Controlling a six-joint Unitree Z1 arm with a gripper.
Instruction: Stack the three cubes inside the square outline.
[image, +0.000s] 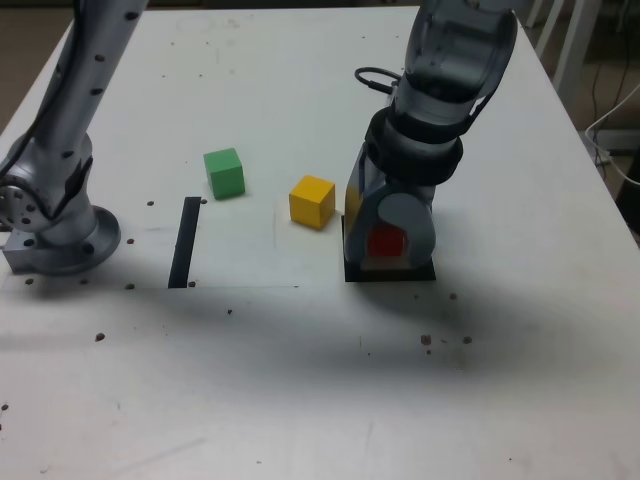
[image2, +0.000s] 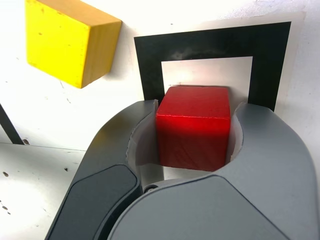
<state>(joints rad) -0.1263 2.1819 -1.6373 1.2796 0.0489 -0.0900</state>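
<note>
My gripper (image: 388, 243) is shut on the red cube (image2: 194, 125), which sits between its two grey jaws. It holds the cube low over the square outline (image2: 215, 50), a black tape frame with a white centre; whether the cube touches the table cannot be told. In the exterior view the red cube (image: 386, 241) shows through the jaws, above the black square outline (image: 392, 272). The yellow cube (image: 312, 201) lies just to the exterior view's left of the gripper, and the green cube (image: 224, 172) lies further left. The yellow cube (image2: 70, 40) also appears in the wrist view.
A straight black tape strip (image: 184, 241) lies on the white table (image: 300, 380) below the green cube. The arm's grey base (image: 55, 230) stands at the exterior view's left edge. A black cable (image: 372, 78) loops beside the wrist. Small dark specks dot the table.
</note>
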